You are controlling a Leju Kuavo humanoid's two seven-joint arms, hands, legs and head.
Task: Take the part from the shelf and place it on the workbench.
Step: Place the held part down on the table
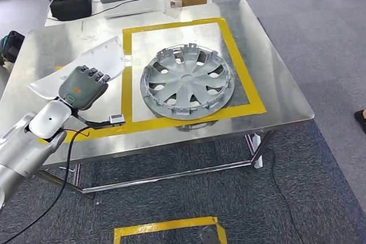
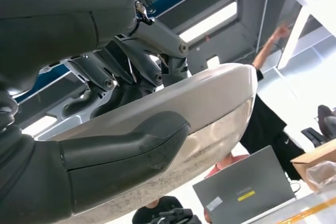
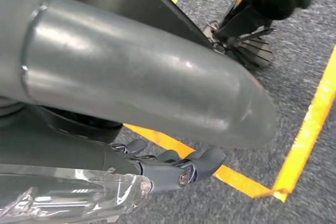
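Left hand (image 1: 83,87): we see its fingers (image 2: 118,153) clamped on the part (image 1: 84,68), above the desk (image 1: 276,92).
Wrist view: thumb under the part's rim.
Right hand (image 3: 174,166): fingers curled, nothing held, near floor tape (image 3: 313,124).
Hubcap (image 1: 187,82): on the desk.

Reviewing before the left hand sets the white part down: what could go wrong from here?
1. The left hand holds the white curved panel near one end, so it may tilt or slip.
2. The panel hangs over the workbench left of the taped square; swinging right could hit the wheel cover.
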